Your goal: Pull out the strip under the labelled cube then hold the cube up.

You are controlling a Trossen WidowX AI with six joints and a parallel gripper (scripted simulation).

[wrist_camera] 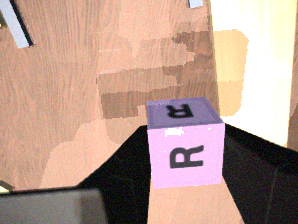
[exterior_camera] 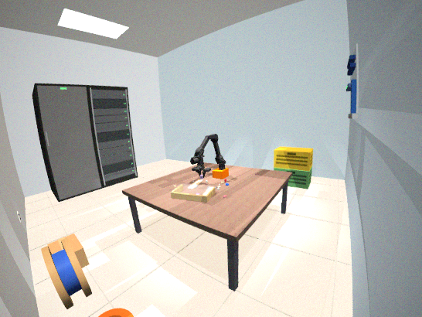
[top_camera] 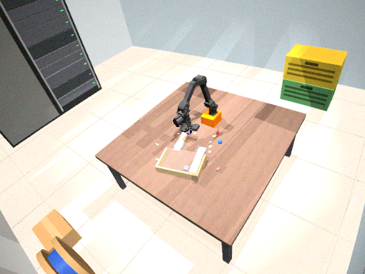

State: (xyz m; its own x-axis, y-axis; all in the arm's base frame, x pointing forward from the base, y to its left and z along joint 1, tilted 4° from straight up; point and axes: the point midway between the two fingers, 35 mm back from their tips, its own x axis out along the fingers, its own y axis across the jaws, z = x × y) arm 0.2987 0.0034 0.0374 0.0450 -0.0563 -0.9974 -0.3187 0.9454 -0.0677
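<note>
- wooden surface [top_camera: 240,160] [exterior_camera: 239,205] [wrist_camera: 60,95] under a robot arm, pale blue wall behind; the light on it is patchy, so trust edges rather than bright or dark patches.
- the step, as i judge it, is the last one: holding up the labelled cube [top_camera: 188,133] [exterior_camera: 201,176] [wrist_camera: 186,172], which hangs off the surface below the wrist.
- a pale strip [top_camera: 179,146] [exterior_camera: 195,184] [wrist_camera: 265,15] lies outside the wooden frame [top_camera: 177,172] [exterior_camera: 189,197], on the arm's side; the pull looks done, though i cannot tell from here that this strip was the right one.
- the other pale strip [top_camera: 198,162] lies inside the frame, with a second cube [top_camera: 186,168] [exterior_camera: 198,194] near the front wall; leave both alone.
- to do it well, go straight up, slow and level, then stop and hold; no sideways swing, no extra twist at the wrist.
- the hand [top_camera: 189,130] [exterior_camera: 202,174] [wrist_camera: 178,130] is about a third open, shut firmly on the cube, one black finger to each side, an r on both faces in view.
- keep the squeeze steady: easing it could drop the cube, and a jerk could make it slip or turn.
</note>
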